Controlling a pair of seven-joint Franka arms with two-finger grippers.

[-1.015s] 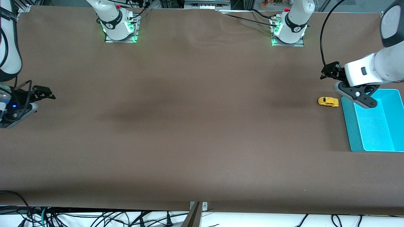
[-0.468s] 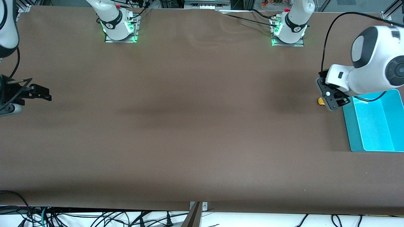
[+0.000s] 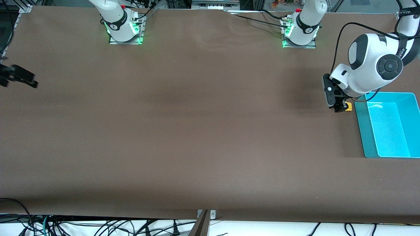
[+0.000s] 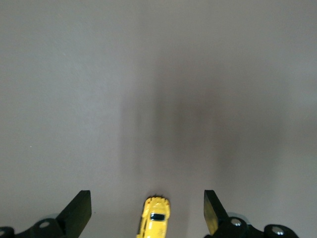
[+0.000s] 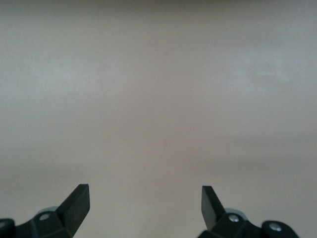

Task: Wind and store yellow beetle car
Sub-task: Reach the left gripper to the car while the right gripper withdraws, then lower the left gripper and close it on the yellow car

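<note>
The left gripper (image 3: 338, 106) hangs right over the yellow beetle car (image 3: 347, 106), with its fingers (image 4: 79, 210) spread wide and nothing in them. The car sits on the brown table (image 3: 197, 131), just beside the turquoise bin (image 3: 362, 131), at the left arm's end of the table. In the left wrist view the car (image 4: 156, 220) lies between the two fingers, with its length running down the gap. To do this step well, the gripper should go straight down and squeeze the car's sides softly, because the car is tiny and could roll or pop out. The bin's wall is close, so the fingers need to stay off it. The right gripper (image 3: 19, 77) waits over the table at the right arm's end, with its fingers (image 5: 77, 203) also wide apart and holding nothing.
</note>
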